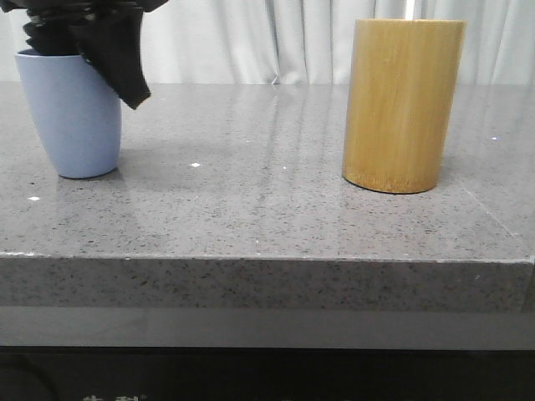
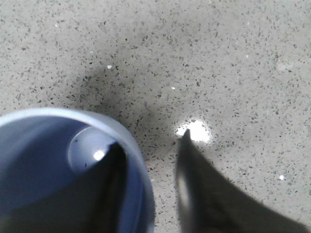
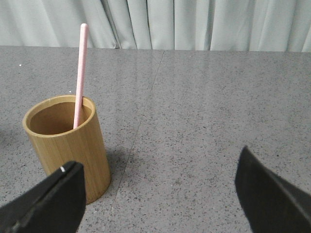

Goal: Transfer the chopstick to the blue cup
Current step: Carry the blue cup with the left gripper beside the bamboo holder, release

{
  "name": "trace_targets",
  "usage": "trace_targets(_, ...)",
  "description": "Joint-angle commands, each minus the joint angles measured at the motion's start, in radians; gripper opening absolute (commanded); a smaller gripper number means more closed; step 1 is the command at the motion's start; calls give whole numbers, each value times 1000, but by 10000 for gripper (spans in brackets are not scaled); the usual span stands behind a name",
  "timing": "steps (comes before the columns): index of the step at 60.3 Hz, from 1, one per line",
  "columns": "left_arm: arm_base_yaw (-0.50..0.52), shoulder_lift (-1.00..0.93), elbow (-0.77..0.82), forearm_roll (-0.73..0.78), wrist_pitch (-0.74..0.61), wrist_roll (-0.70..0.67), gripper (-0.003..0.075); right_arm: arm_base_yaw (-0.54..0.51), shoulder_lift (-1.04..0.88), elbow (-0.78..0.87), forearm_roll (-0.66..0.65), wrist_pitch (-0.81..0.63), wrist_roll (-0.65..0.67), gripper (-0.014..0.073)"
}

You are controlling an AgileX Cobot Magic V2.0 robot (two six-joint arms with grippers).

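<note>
The blue cup (image 1: 71,117) stands at the table's left. My left gripper (image 1: 117,79) hangs over it, open. In the left wrist view the left gripper (image 2: 151,140) straddles the blue cup's rim (image 2: 138,155), one finger inside and one outside. The part of the cup's inside that shows holds nothing. One pale-pink chopstick (image 3: 80,73) stands upright in the tan bamboo cylinder (image 3: 65,145). The cylinder also shows at the right of the front view (image 1: 403,104). My right gripper (image 3: 159,158) is wide open and empty, low over the table beside the cylinder.
The grey speckled stone table (image 1: 251,192) has its front edge near the camera. White curtains (image 1: 276,38) hang behind it. The cup and the cylinder stand well apart.
</note>
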Motion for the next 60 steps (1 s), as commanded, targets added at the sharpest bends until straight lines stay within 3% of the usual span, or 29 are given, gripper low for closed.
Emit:
trace_targets(1, -7, -42, -36, -7, -5, 30, -22, -5, 12, -35, -7, -76, -3, 633)
trace_targets(10, -23, -40, -91, -7, 47, 41, -19, -5, 12, -35, -7, -76, -3, 634)
trace_targets(19, -82, -3, -229, -11, 180, 40, -19, -5, 12, -35, -7, -76, -3, 634)
trace_targets(34, -233, 102, -415, -20, 178, 37, -19, -5, 12, -35, -7, -76, -3, 634)
trace_targets(53, -333, 191, -453, -28, 178, 28, -15, -5, 12, -35, -7, -76, -3, 634)
trace_targets(60, -338, 195, -453, -28, 178, 28, 57, -5, 12, -35, -7, -76, -3, 634)
